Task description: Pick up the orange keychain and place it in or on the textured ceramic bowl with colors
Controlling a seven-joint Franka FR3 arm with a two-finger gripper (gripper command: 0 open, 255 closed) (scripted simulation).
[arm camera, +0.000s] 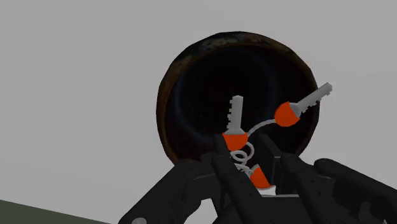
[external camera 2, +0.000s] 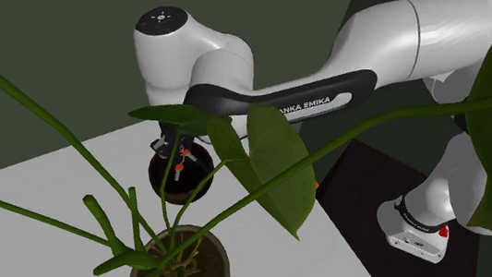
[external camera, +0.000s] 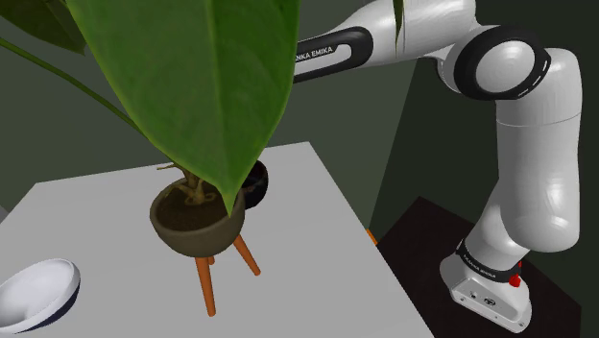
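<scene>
Dark green walls stand behind a white table [external camera: 317,250] in a simulated room. A white arm [external camera: 528,163] rises from a dark stand [external camera: 432,240] at the shoulder view's lower right and reaches up and to the left across the table. On the table sits a plant pot [external camera: 187,226] on slanted orange legs, and one broad green leaf [external camera: 202,77] hangs in front of that camera. Just behind the pot, partly hidden by the leaf, is a dark round bowl [external camera: 259,181]. A white dish [external camera: 38,288] lies well apart from it, at the shoulder view's lower left edge. In the second exterior view the black gripper [external camera 2: 177,147] points down directly over the bowl [external camera 2: 170,186], with plant stems crossing in front. The keychain [external camera 2: 183,159] dangles from the gripper just above the bowl's mouth; whether it touches the bowl cannot be told. The wrist view looks straight down into the bowl [arm camera: 178,83], which has a black inside and a rough brownish rim. The fingers [arm camera: 222,159] are drawn close together, pinching the keychain [arm camera: 234,137] by its coiled wire ring and one orange-headed key. Two more grey keys with orange heads fan out from the gripper [arm camera: 247,162] over the bowl's dark middle, one of them reaching to the rim.
</scene>
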